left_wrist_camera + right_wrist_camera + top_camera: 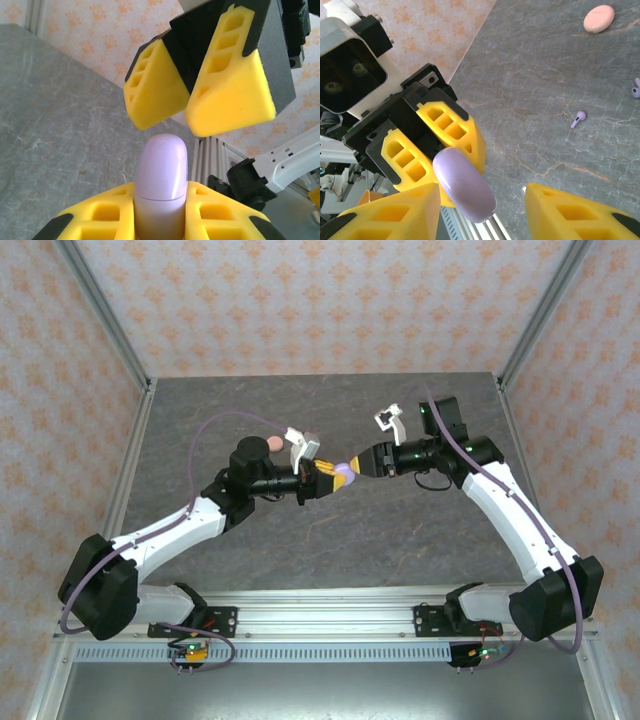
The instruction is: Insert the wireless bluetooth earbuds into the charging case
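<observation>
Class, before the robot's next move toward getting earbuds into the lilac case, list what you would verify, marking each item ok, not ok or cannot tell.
1. Left claw shut on the lilac case: ok.
2. Right claw open, with the case end between its fingers: ok.
3. Right claw touching the case: cannot tell.
4. Case lid open to take buds: not ok, seam looks closed.
5. Lilac earbud lying free on the table: ok.
6. Pink case away from both claws: ok.

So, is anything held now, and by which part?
The left gripper clamps the glossy lilac rounded plastic case at one end; the open right gripper holds nothing.
</observation>
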### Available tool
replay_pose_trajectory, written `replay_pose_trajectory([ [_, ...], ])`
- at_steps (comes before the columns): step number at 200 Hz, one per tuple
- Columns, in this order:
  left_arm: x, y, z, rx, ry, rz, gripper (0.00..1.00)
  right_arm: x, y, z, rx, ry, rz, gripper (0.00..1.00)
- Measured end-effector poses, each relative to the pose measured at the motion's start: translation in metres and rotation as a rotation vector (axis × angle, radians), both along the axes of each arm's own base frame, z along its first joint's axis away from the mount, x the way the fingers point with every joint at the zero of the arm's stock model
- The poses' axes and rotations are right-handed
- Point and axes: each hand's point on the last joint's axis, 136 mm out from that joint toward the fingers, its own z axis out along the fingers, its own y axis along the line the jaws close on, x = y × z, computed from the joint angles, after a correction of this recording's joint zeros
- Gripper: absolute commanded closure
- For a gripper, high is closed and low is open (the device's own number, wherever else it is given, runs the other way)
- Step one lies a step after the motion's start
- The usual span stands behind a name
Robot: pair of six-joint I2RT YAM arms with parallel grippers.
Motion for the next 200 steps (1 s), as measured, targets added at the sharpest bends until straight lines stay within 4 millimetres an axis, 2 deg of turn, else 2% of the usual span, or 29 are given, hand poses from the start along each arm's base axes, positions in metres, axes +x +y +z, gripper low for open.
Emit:
replay_pose_trajectory([
  [80, 0.011, 0.003, 0.001, 0.019, -0.074, 0.056, 0.83, -0.009, 0.0, -0.003, -0.002, 0.014, 0.036, 0.51],
  [136, 0.0, -0.006, 0.003, 0.021, -0.105, 0.015, 0.83, -0.009, 0.0, -0.003, -0.006, 0.016, 0.035, 0.51],
  [200, -0.002, -0.008, 0.003, 0.027, -0.125, 0.007, 0.83, -0.005, -0.002, -0.007, -0.032, 0.007, 0.01, 0.5],
])
